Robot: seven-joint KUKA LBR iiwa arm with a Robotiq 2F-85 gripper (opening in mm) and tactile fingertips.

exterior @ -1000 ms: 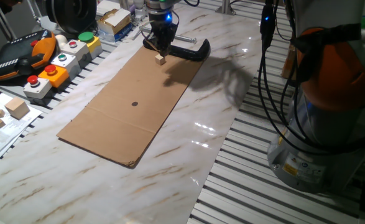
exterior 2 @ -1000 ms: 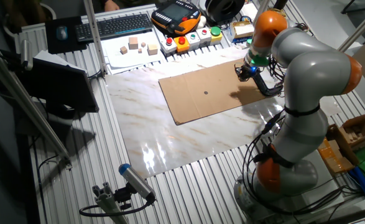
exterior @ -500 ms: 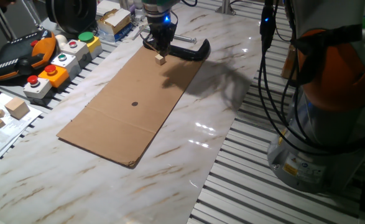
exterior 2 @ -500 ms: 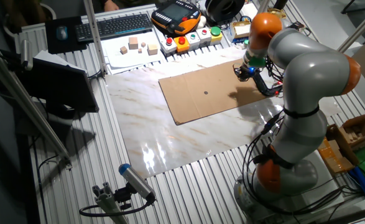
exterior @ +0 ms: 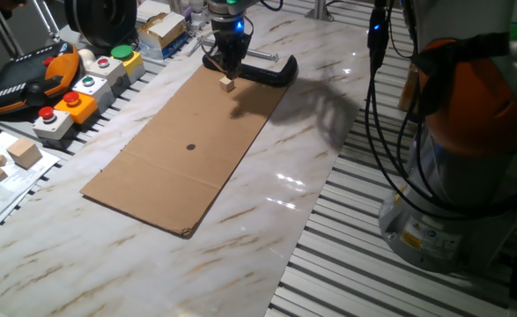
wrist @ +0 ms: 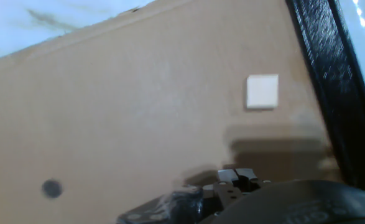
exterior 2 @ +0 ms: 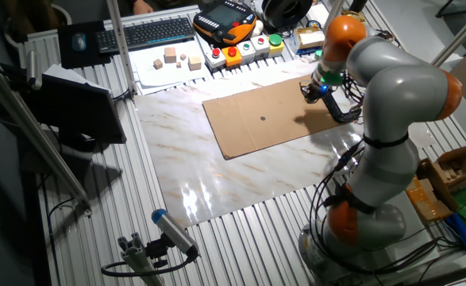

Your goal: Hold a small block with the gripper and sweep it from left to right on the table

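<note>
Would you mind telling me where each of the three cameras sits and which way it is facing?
One fixed view: sits above the table's near end, looking along the cardboard sheet toward the gripper; the arm's base stands at right.
The other fixed view: high up, looking down across the table from the side; the whole arm shows.
Hand view: on the hand, looking down at the cardboard; only the hand's dark underside shows.
Shared: the cardboard's dark dot.

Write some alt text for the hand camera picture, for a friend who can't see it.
Looking straight down from the robot's hand, a small block, pale and square, lies by itself on a flat brown cardboard sheet. A curved black bar runs down the right side, a small dark dot marks the cardboard at lower left, and white marbled table shows at the top.
</note>
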